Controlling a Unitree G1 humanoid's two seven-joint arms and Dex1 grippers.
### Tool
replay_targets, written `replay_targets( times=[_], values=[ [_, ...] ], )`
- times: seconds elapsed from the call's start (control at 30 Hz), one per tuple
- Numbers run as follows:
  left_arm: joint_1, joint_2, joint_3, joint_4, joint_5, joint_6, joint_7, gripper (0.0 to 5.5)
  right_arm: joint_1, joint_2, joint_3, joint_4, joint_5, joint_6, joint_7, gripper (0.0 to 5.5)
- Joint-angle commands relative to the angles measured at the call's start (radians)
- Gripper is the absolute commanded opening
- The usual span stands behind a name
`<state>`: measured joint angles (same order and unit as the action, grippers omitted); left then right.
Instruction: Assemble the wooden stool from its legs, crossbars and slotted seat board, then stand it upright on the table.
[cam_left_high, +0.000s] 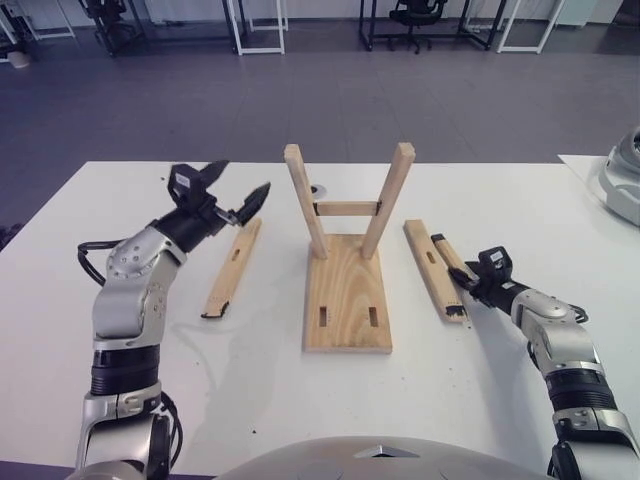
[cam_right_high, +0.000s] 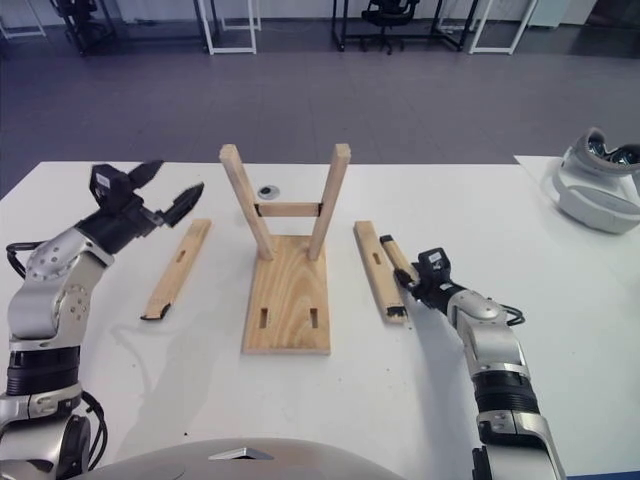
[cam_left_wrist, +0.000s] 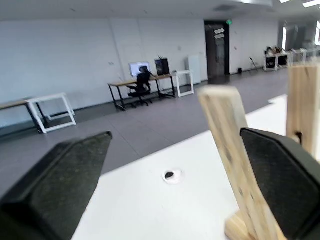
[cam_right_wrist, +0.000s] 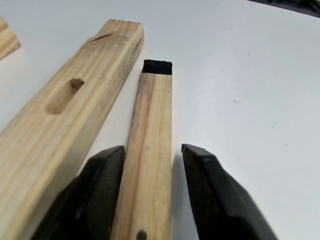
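On the table (cam_left_high: 520, 210), in the left eye view, the slotted seat board (cam_left_high: 347, 300) lies flat with two standing legs (cam_left_high: 305, 200) set in its far end, joined by a fitted crossbar (cam_left_high: 347, 209). I judge the job about half done. A left loose leg (cam_left_high: 234, 266) and a right loose leg (cam_left_high: 431, 268) lie flat on either side of the board, and a loose crossbar (cam_left_high: 447, 256) lies just beside the right one. The left gripper (cam_left_high: 245, 177) hangs above the left loose leg, spread wide and empty.

In the right eye view, the board's two near slots (cam_right_high: 264, 318) are unfilled. That leaves the second pair of legs, their bar and the final turn upright. The right gripper (cam_right_high: 408, 290) sits low at the loose crossbar's near end.

In the left wrist view, the left gripper's fingers (cam_left_wrist: 60, 185) stand far apart with nothing between them, and one of the standing legs (cam_left_wrist: 235, 160) rises beyond.

In the right wrist view, the right gripper's fingers (cam_right_wrist: 102, 185) straddle the loose crossbar (cam_right_wrist: 150, 140), which is pale wood with a black tip. A gap shows on one side, so I read it as not yet clamped. The right loose leg (cam_right_wrist: 65, 115), with a drilled hole, lies close alongside.
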<state>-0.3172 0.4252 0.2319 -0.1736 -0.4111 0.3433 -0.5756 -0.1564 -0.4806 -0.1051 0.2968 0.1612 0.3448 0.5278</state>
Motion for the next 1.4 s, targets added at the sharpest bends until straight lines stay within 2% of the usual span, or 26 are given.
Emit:
replay_targets(
  times=[0.03,0.13,0.17,0.23,0.3,0.37,0.4,0.63,1.17,1.3,1.4],
  values=[
    [-0.088,-0.03,0.025,-0.05,-0.095,0.072,0.056,4.74,0.002,-0.001,-0.005,0.012,-0.031,0.019,-0.055,1.35],
    [-0.199,-0.105,0.03,-0.069,-0.252,0.165,0.111,4.74,-0.107,-0.017,-0.084,-0.078,-0.07,-0.159,-0.198,1.31],
    [-0.247,-0.143,0.032,-0.067,-0.318,0.197,0.133,4.74,-0.148,-0.025,-0.066,-0.171,-0.094,-0.224,-0.199,1.31],
    [-0.331,-0.204,0.028,-0.054,-0.422,0.246,0.172,4.74,-0.226,-0.022,0.014,-0.367,-0.119,-0.297,-0.152,1.31],
    [-0.404,-0.263,0.04,-0.008,-0.523,0.284,0.209,4.74,-0.333,0.037,0.139,-0.542,-0.099,-0.317,-0.093,1.31],
    [-0.446,-0.301,0.052,0.022,-0.6,0.305,0.232,4.74,-0.41,0.096,0.233,-0.632,-0.076,-0.31,-0.056,1.31],
    [-0.458,-0.313,0.053,0.027,-0.628,0.312,0.236,4.56,-0.433,0.119,0.256,-0.658,-0.059,-0.299,-0.046,1.31],
    [-0.431,-0.329,0.045,-0.013,-0.726,0.331,0.26,3.41,-0.425,0.14,0.236,-0.667,-0.032,-0.25,-0.05,1.31],
    [-0.419,-0.315,0.043,-0.019,-0.85,0.349,0.292,0.54,-0.42,0.129,0.236,-0.643,-0.059,-0.286,-0.027,1.31],
    [-0.422,-0.298,0.04,-0.017,-0.854,0.351,0.292,0.4,-0.419,0.123,0.236,-0.65,-0.062,-0.29,-0.024,1.31],
    [-0.411,-0.264,0.058,-0.021,-0.844,0.35,0.301,0.4,-0.397,0.117,0.239,-0.66,-0.07,-0.281,-0.024,2.23]
  ],
)
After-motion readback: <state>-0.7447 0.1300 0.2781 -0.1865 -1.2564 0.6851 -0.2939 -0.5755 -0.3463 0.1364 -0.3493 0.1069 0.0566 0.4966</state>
